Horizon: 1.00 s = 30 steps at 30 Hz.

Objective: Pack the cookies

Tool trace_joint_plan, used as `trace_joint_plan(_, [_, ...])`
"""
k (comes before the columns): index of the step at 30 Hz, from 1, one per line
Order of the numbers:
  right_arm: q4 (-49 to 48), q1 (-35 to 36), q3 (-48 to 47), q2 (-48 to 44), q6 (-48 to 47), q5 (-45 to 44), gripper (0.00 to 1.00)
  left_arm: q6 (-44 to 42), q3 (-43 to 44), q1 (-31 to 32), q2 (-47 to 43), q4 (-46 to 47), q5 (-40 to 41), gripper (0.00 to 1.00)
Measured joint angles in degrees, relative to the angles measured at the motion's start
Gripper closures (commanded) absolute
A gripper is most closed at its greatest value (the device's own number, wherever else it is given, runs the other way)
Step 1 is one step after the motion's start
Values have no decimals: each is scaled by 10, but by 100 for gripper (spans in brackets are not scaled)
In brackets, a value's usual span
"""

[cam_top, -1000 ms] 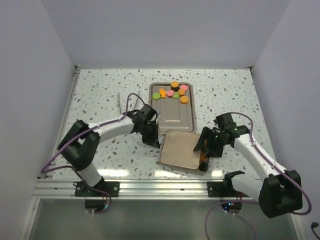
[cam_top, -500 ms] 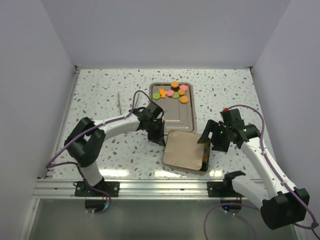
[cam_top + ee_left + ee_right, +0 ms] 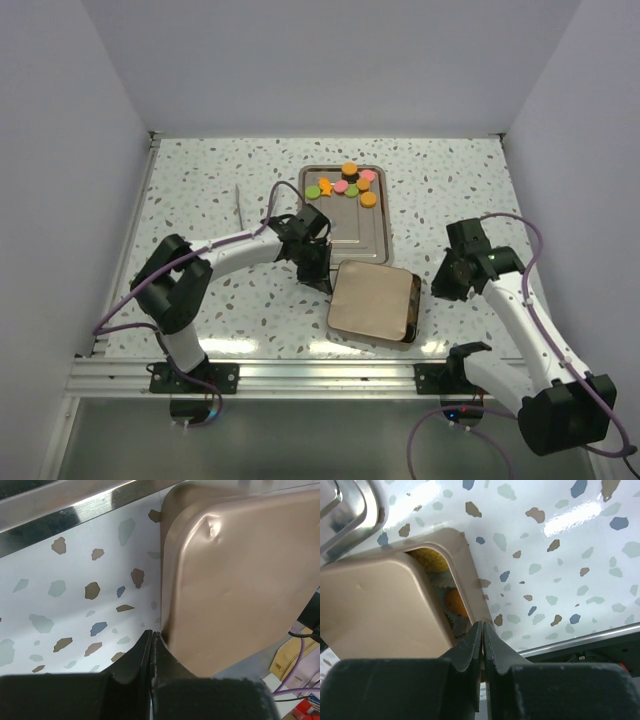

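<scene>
Cookies (image 3: 347, 185) on tray (image 3: 345, 238) toward far edge; tin (image 3: 413, 316) by near edge, lid (image 3: 370, 300) askew; left gripper (image 3: 321, 284), right gripper (image 3: 437, 290) closed, empty, flanking tin

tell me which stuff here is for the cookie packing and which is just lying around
For the job:
- cookies on the metal tray
- box, with packed cookies showing inside
- tan lid, sitting off-centre on the box and leaving one side open

Just lying about:
- thin pale stick, left of the tray
</scene>
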State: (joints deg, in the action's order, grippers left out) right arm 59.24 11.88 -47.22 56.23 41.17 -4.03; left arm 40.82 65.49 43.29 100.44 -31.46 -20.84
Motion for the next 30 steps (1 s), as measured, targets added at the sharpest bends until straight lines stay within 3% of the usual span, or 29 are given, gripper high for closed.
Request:
trace_joint_plan(4, [-1, -7, 0, 12, 4, -23, 100, 0, 0, 0, 0, -2, 0, 100])
trace_joint_plan(13, [-43, -7, 61, 96, 4, -20, 100, -1, 6, 0, 0, -11, 0, 100])
trace_joint_plan(30, [-154, -10, 143, 102, 24, 111, 100, -6, 33, 0, 6, -19, -6, 100])
